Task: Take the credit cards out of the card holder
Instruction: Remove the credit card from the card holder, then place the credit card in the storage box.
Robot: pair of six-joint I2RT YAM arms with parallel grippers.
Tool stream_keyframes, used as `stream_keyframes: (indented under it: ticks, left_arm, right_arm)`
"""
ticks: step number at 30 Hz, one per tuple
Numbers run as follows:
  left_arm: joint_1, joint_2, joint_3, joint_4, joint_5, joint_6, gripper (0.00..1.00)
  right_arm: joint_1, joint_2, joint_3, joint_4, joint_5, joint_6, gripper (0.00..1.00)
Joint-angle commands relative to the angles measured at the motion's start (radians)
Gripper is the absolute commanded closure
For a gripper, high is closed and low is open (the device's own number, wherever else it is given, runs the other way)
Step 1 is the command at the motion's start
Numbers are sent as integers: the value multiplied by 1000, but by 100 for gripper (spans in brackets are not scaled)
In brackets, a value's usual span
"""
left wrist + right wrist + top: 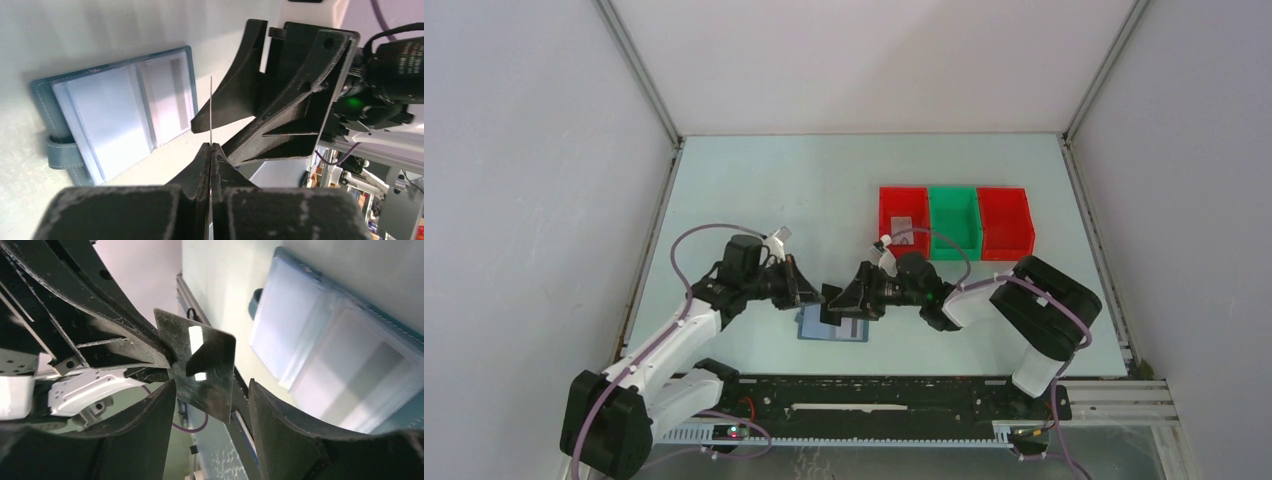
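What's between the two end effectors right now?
A credit card, pinched by the left end effector, its free end between the right end effector's open fingers; clearest in the right wrist view.

White arms [674,340], black joints [609,425], purple cables [692,234]

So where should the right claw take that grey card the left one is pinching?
Grip the free half of the grey card, clear of the left gripper pinching it. It is thin and flat, so the right gripper, facing the left, should press its two broad faces.
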Motion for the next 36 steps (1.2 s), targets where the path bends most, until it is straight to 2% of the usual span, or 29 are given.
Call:
stream_keyframes:
  ticks: [1, 4, 11, 13, 15, 16, 18, 20, 21, 24, 25, 27, 29, 31, 36]
  left_arm:
    - [15, -16, 43, 53, 78, -6, 100]
    - [16, -16, 36, 64, 81, -13, 100]
    - [21, -8, 29, 70, 82, -12, 100]
    - [21, -9, 30, 71, 82, -11, 100]
    - [21, -8, 36, 67, 80, -7, 100]
    - [21, -6, 44, 53, 70, 0, 97]
    - [21, -14, 59, 20, 27, 15, 71]
    - [21, -56, 79, -24, -53, 19, 51]
    - [21, -83, 91, -46, -98, 23, 42]
    - [21, -144, 136, -121, -198, 39, 37]
    - [21, -153, 147, -138, -212, 46, 36]
    - [21, -156, 164, -152, -223, 55, 36]
    - [21, -146, 175, -155, -220, 58, 36]
    - [21, -131, 179, -152, -216, 59, 36]
    - [20, -114, 173, -143, -209, 54, 36]
  right_arm:
    - [-9, 47, -31, 270, -64, 96, 38]
    - [-15, 55, -52, 343, -67, 125, 49]
    - [-27, 59, -95, 424, -34, 150, 91]
    - [-27, 56, -97, 424, -33, 154, 99]
    - [-29, 46, -96, 415, -30, 156, 100]
    - [-31, 36, -97, 399, -30, 152, 100]
    - [-49, -7, -100, 325, -20, 126, 100]
    - [-88, -118, -115, 149, 40, 45, 100]
    - [-122, -193, -103, -58, 85, -48, 100]
    - [-159, -403, 76, -750, 384, -346, 100]
    - [-172, -433, 150, -935, 490, -423, 100]
    - [-235, -441, 301, -1198, 642, -537, 100]
    - [-310, -424, 423, -1377, 753, -620, 100]
    - [-368, -406, 513, -1485, 855, -695, 100]
    - [-496, -314, 683, -1619, 1053, -816, 100]
